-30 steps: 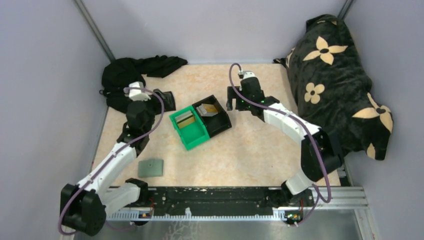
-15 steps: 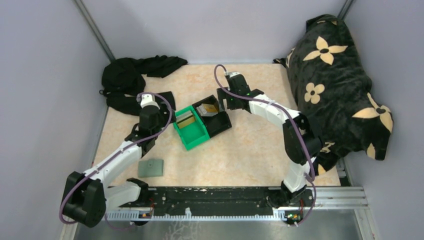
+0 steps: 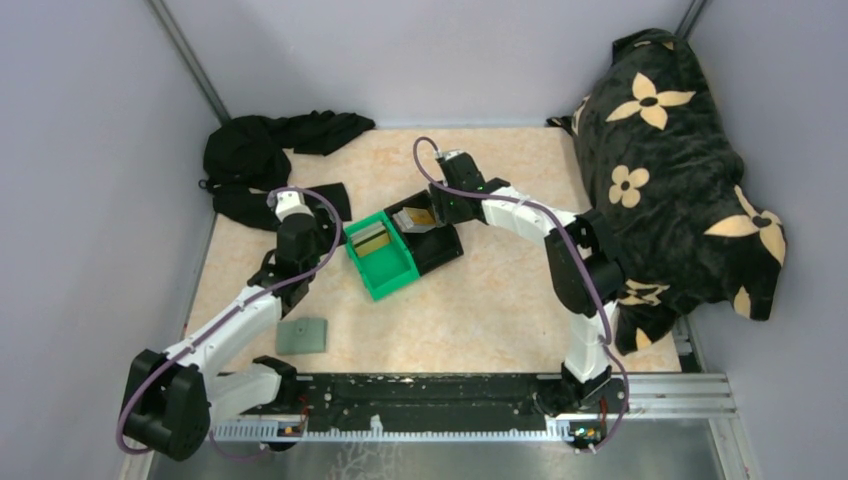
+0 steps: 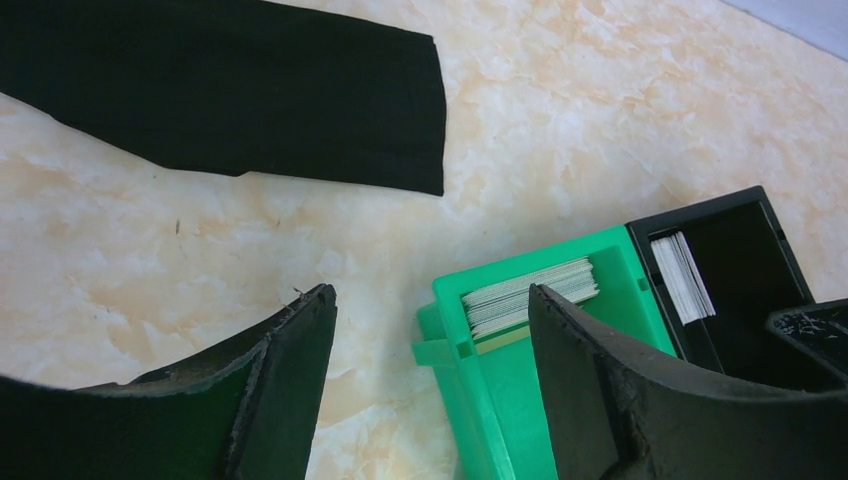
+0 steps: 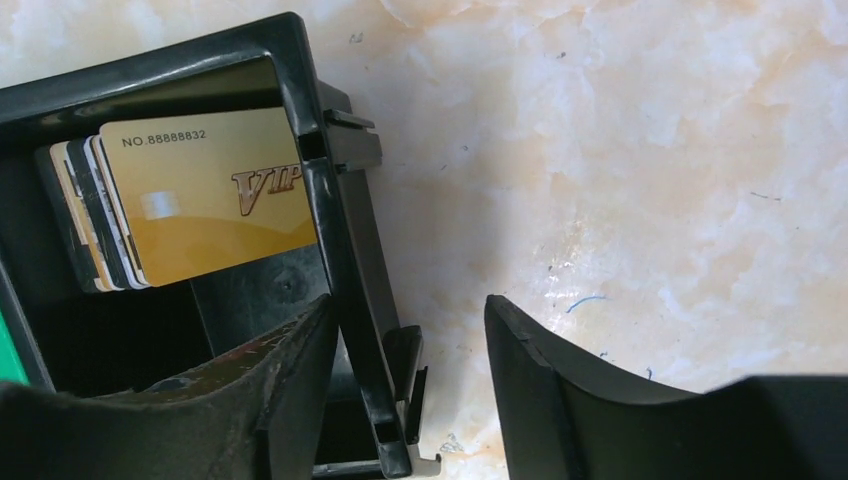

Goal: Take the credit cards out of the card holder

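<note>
Right arm reaches toward 11 o'clock, right fingers (image 5: 270,400) apart astride black bin (image 5: 345,260) wall by credit cards (image 5: 200,200); left arm bent, left fingers (image 4: 280,360) apart; card holder (image 3: 302,335), seemingly closed, on desk (image 3: 480,300) at bin's 7 o'clock.

Two matching arms here, left arm (image 3: 225,325) and right arm (image 3: 520,212). We see white link shells, black joint housings and a chunky black base block (image 3: 165,410) on each. A purple cable (image 3: 325,215) loops loosely off each arm. Both are bolted to a black rail (image 3: 420,395) with a pale notched strip along its near edge. Left pincer (image 4: 430,300) and right pincer (image 5: 410,305) each have two thick matte black fingers (image 4: 280,380), curved on the inner face, with edges scuffed and slightly chipped.
</note>
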